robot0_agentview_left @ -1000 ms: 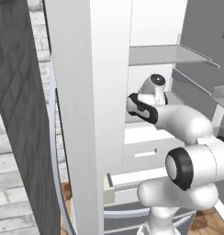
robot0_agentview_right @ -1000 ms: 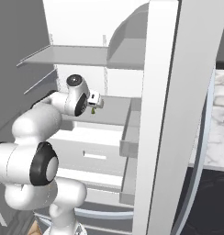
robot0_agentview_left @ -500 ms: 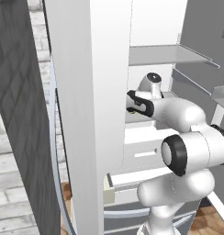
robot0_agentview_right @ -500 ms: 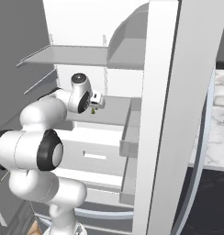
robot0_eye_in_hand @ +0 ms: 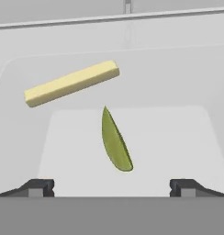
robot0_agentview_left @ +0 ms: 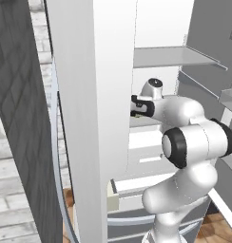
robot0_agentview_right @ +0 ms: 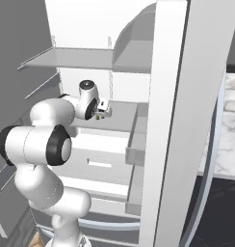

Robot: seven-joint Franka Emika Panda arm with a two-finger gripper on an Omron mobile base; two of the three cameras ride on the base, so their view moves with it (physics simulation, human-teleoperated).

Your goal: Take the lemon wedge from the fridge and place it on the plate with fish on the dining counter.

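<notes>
**Hand view: end effector wide open over the lemon wedge**

Hand view shows the lemon wedge (robot0_eye_in_hand: 115, 142) lying on the white fridge shelf (robot0_eye_in_hand: 178, 133), between the spread fingertips (robot0_eye_in_hand: 38, 187) of the end effector (robot0_eye_in_hand: 111, 188), which grips nothing. A pale yellow stick (robot0_eye_in_hand: 71, 83) lies beyond it, toward the shelf's back edge. Compared with a second ago, the arm (robot0_agentview_left: 184, 123) has reached deeper into the fridge (robot0_agentview_left: 89, 95).

Between the spread fingertips of the hand (robot0_eye_in_hand: 112, 186) the white fridge shelf (robot0_eye_in_hand: 178, 137) lies bare up to the slim yellow-green lemon wedge (robot0_eye_in_hand: 115, 142). A pale yellow rectangular stick (robot0_eye_in_hand: 71, 83) lies beyond it, apart, before the white rear wall (robot0_eye_in_hand: 169, 32).
</notes>
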